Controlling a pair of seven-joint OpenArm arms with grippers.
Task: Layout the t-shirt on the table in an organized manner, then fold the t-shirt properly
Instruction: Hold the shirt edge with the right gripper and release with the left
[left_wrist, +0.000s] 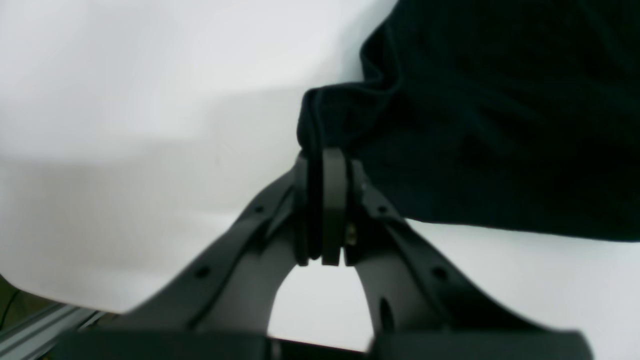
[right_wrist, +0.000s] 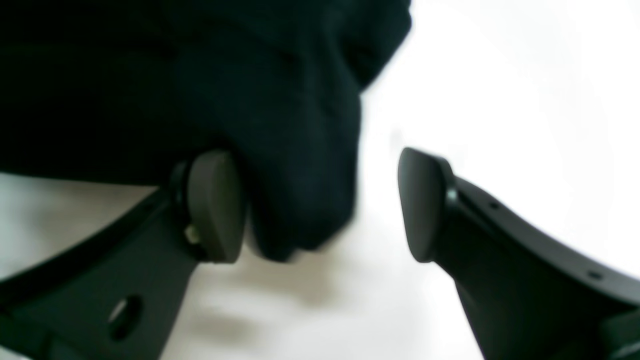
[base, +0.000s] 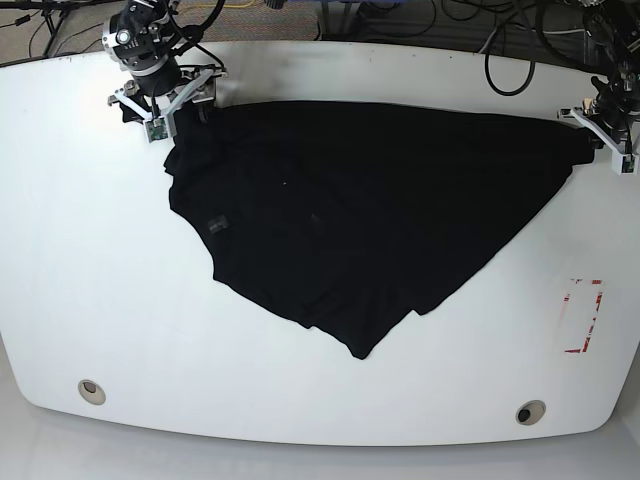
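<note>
Black soft cloth T-shirt (base: 340, 200) pinched between the left gripper's (left_wrist: 322, 205) closed jaws, loose between the right gripper's (right_wrist: 320, 205) wide-open jaws

There were two robot arms, one black shirt (base: 340, 200), one white table (base: 120, 290) (with two round holes).

Lab-like robot workspace | 1 white table (base: 110, 330) | 2 grommet holes (base: 530, 412) | loose black cables (base: 510, 75)
</note>
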